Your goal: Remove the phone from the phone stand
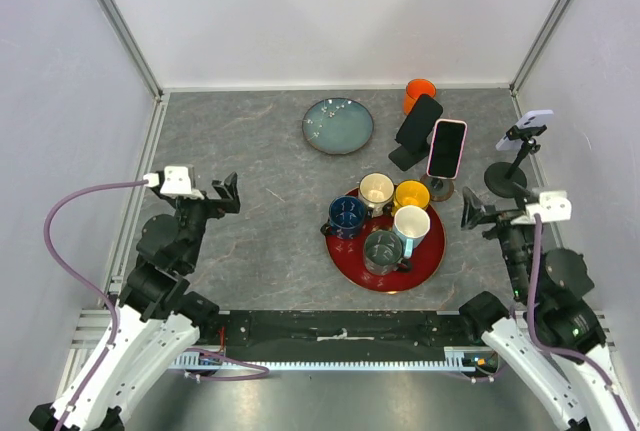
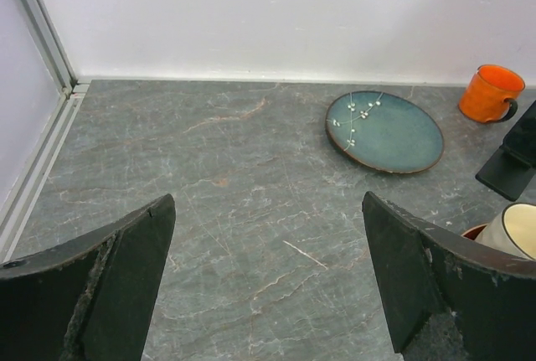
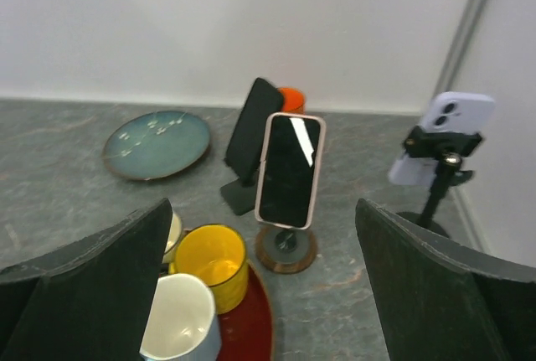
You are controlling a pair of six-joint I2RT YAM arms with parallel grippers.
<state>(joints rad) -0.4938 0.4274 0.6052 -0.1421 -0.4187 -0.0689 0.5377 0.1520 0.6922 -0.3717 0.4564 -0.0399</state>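
A pink-cased phone (image 1: 447, 148) stands upright on a round wooden stand (image 1: 441, 189) at the back right; both show in the right wrist view, the phone (image 3: 289, 168) above the stand (image 3: 286, 249). A black phone (image 1: 418, 121) leans on a black stand (image 3: 239, 196) just left of it. A lavender phone (image 1: 537, 117) is clamped on a black pole stand (image 1: 505, 179) by the right wall. My right gripper (image 1: 473, 215) is open and empty, a little in front of the pink phone. My left gripper (image 1: 229, 194) is open and empty over bare table at the left.
A red tray (image 1: 352, 269) holding several mugs sits mid-table, just left of my right gripper. A yellow mug (image 3: 211, 265) and a white mug (image 3: 177, 319) stand close to the wooden stand. A teal plate (image 1: 338, 125) and an orange mug (image 1: 419, 93) are at the back.
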